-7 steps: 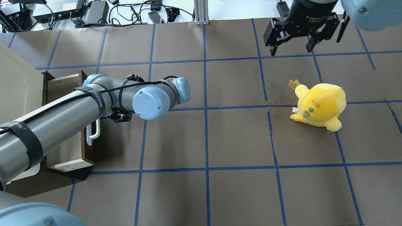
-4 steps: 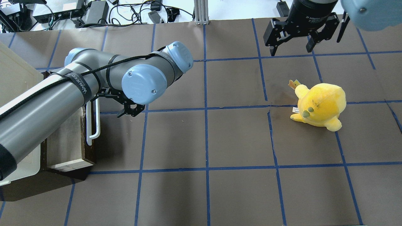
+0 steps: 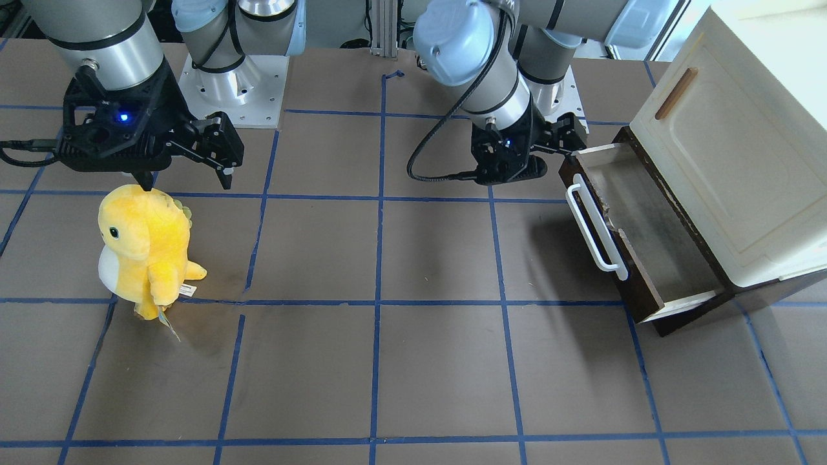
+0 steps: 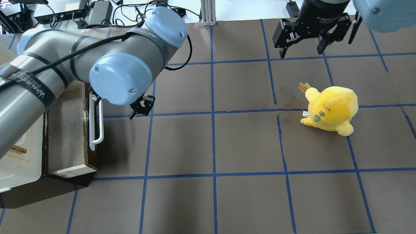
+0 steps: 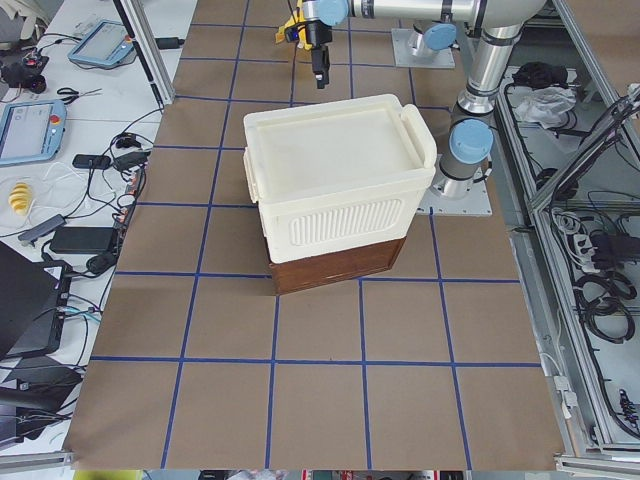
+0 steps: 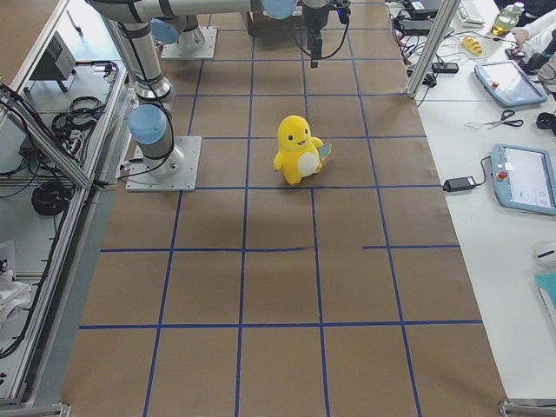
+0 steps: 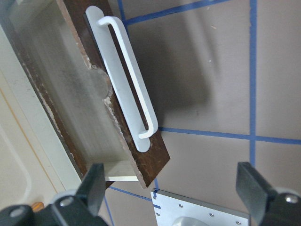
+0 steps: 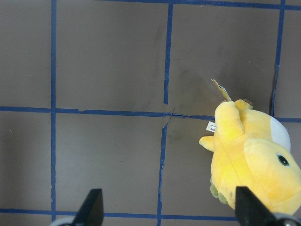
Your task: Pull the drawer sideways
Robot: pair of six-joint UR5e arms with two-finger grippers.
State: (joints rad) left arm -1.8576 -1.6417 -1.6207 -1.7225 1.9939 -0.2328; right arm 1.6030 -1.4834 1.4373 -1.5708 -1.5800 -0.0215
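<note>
And here's the picture at the left end of the desk (image 4: 211,146): the drawer (image 3: 646,236) stands well out from under the cream-white cabinet (image 3: 730,168), with its pale interior open to the cameras and nothing visible inside. The dark brown front faces the middle of the desk, and the long white handle (image 7: 133,70) runs along it untouched.

The left claw (image 7: 172,187) is not on that handle. Its wrist camera shows both fingers spread wide with nothing between them, looking down on the drawer from above. In the overhead view it hangs over bare desk just beside the handle's far end, clear of the wood.

Over on the right, the right claw (image 4: 301,53) hovers at the far side, wide and empty too, above and a little beyond the yellow plush toy (image 4: 330,109). It plays no visible part in this job.

So where does the task stand? By the look of it the pull is done: the drawer is plainly slid out sideways from the cabinet. Whether it has reached the end of its travel cannot be told from these views. If it has, little seems left beyond taking the left arm clear; if more opening is wanted, the claw would need to take the handle again.
</note>
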